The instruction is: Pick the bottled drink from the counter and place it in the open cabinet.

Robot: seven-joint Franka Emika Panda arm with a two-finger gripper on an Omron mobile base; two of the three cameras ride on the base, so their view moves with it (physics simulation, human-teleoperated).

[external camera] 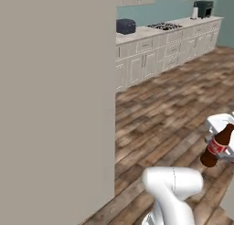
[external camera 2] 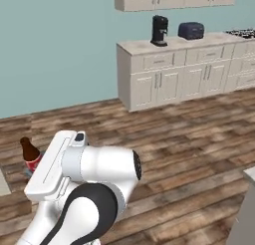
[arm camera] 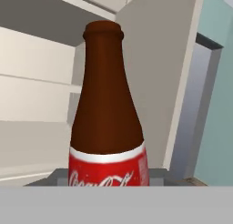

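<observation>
My tool (external camera: 220, 152) is clamped around the bottled drink (arm camera: 108, 123), which rides upright in it. Ahead of the tool stand the open cabinet's (arm camera: 41, 95) pale shelves. I judge the neck could clip a shelf edge and knock the bottle loose.

Coffee maker (external camera 2: 159, 30), toaster (external camera 2: 191, 30), stovetop (external camera: 164, 25)

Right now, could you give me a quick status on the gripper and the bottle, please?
Gripper shut on the bottled drink. Bottle off the counter, carried above the floor. Open cabinet shelves ahead in the hand view. Nothing seen between.
</observation>
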